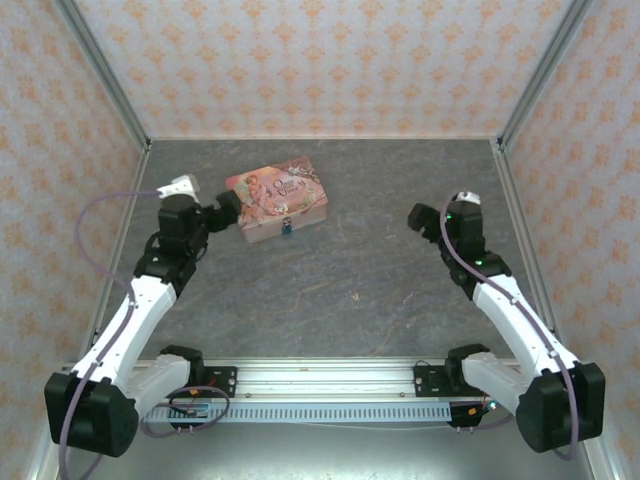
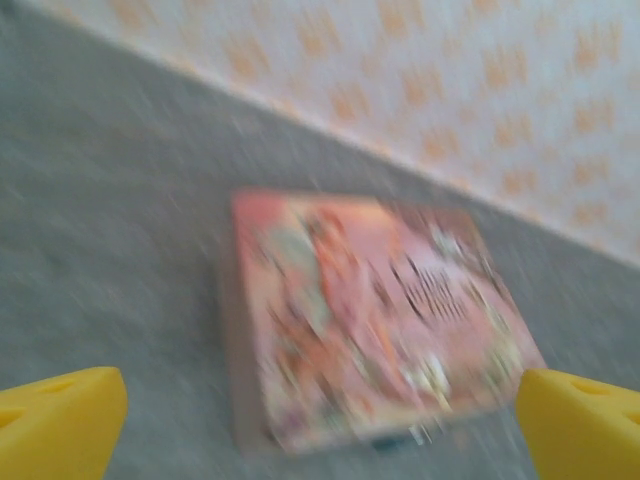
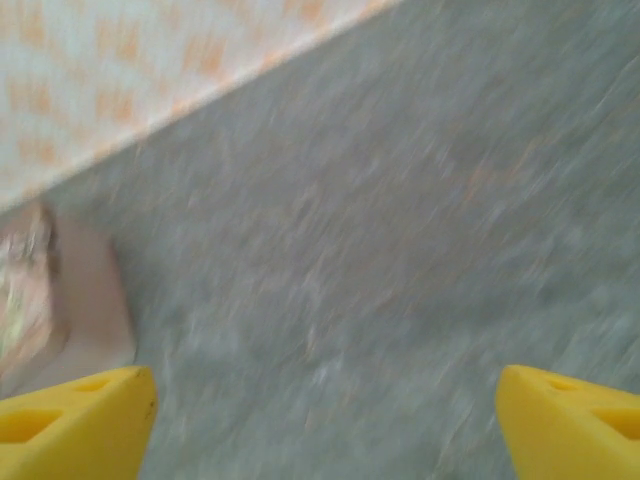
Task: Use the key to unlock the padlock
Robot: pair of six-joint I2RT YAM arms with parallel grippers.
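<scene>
The tiny teal-blue padlock (image 1: 287, 228) hangs on the front side of the pink illustrated tin (image 1: 278, 200), at the back left of the grey table. My left gripper (image 1: 224, 211) hovers just left of the tin, open and holding nothing. In the blurred left wrist view the tin (image 2: 370, 310) lies ahead between the yellow fingertips (image 2: 60, 420), and the padlock (image 2: 395, 438) is a dark teal spot at the tin's lower edge. My right gripper (image 1: 419, 218) is far to the right, open and empty; its wrist view shows wide-apart fingertips (image 3: 570, 420) over bare table.
Patterned walls with metal corner posts (image 1: 520, 90) close in the table at the back and on both sides. A corner of the tin (image 3: 60, 300) sits at the left edge of the right wrist view. The grey tabletop (image 1: 380, 270) stretches between the arms.
</scene>
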